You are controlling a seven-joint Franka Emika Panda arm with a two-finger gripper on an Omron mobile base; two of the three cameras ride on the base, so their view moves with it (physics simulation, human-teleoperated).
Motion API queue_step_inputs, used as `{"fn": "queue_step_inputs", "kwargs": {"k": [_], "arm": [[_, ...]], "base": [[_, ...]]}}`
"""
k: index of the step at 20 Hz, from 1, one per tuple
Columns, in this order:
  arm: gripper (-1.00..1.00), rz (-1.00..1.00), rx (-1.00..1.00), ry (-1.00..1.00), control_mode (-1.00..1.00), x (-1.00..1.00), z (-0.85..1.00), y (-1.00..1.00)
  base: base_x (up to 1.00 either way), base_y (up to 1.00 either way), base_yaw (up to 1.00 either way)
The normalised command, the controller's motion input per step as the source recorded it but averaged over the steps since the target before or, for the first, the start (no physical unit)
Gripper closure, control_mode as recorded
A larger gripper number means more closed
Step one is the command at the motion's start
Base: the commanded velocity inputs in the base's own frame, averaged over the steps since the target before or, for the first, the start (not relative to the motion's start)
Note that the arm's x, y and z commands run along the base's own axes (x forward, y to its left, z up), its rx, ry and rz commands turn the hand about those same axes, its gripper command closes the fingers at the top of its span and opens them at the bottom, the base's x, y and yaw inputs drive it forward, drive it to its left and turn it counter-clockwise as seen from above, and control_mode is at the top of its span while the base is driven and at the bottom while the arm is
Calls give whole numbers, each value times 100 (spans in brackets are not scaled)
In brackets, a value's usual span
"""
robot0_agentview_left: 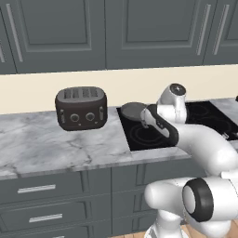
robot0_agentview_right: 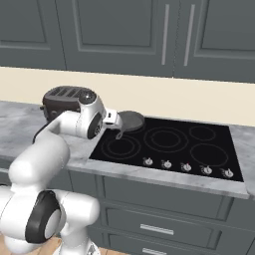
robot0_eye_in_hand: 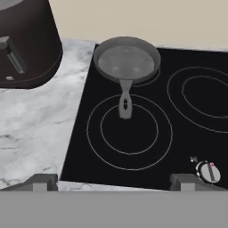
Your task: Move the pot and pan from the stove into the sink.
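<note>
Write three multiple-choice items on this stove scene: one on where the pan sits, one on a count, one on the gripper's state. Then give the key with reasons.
1. Where does the pan sit on the stove?
A. on the far corner nearest the toaster
B. on the front burner by the knobs
C. on the marble counter

2. How many knobs line the stove's front edge?
A. three
B. five
C. seven

3. How does the gripper stand?
A. shut on the pan's handle
B. open, holding nothing
C. shut on a knob

Key: 1 A, the pan rests on the back burner beside the toaster, handle pointing forward. 2 B, the right base view shows five in a row. 3 B, the fingertips stand wide apart in the hand view, short of the pan.
</note>
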Motion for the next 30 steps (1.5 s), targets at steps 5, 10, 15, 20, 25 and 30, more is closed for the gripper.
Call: {"fn": "queue_step_inputs", "kwargs": {"k": [5, 10, 15, 20, 25, 30], "arm": [[-100, 0, 0, 1, -100, 1, -2, 0], [-100, 0, 0, 0, -100, 0, -14, -7], [-100, 0, 0, 0, -100, 2, -7, -4], [-100, 0, 0, 0, -100, 5, -2, 0], [-100, 0, 0, 0, -100, 18, -19, 0], [-100, 0, 0, -3, -100, 23, -23, 0]], "base": [[0, 0, 0], [0, 0, 0], [0, 0, 0], [0, 0, 0], [0, 0, 0], [0, 0, 0]]}}
